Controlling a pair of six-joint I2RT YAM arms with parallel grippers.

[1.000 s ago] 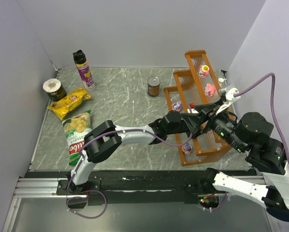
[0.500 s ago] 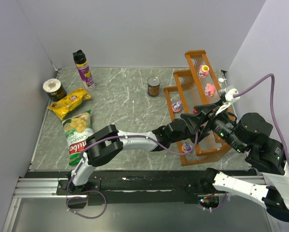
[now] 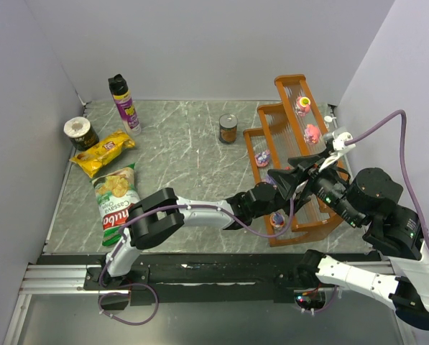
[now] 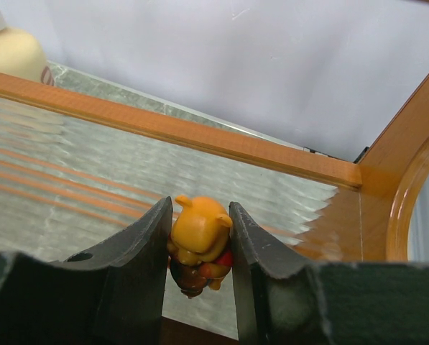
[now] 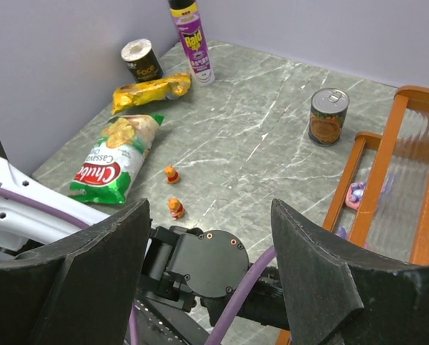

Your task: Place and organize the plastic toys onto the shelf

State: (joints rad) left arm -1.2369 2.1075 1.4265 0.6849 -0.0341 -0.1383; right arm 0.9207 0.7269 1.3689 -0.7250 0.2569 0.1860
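My left gripper (image 4: 198, 215) is shut on a small orange bear toy (image 4: 198, 241) and holds it just above a clear ribbed panel of the orange-brown shelf (image 4: 257, 147). In the top view the left gripper (image 3: 277, 188) is over the shelf's (image 3: 293, 80) lower tiers. Toys stand on the shelf: a pink-yellow one (image 3: 302, 105), a pink one (image 3: 312, 133), a purple one (image 3: 263, 158) and one on the lowest tier (image 3: 277, 219). Two orange toys (image 5: 172, 174) (image 5: 175, 208) stand on the table. My right gripper (image 5: 208, 215) is open and empty above the left wrist.
A can (image 3: 228, 129) stands left of the shelf. A spray can (image 3: 125, 104), a dark jar with a white lid, a yellow snack bag (image 3: 103, 152) and a green chips bag (image 3: 116, 198) lie at the far left. A cream bottle (image 4: 9, 50) shows behind the shelf.
My left arm has turned a little, but its gripper has stayed nearly in place over the shelf, with the toy in it. The right arm has hardly moved.
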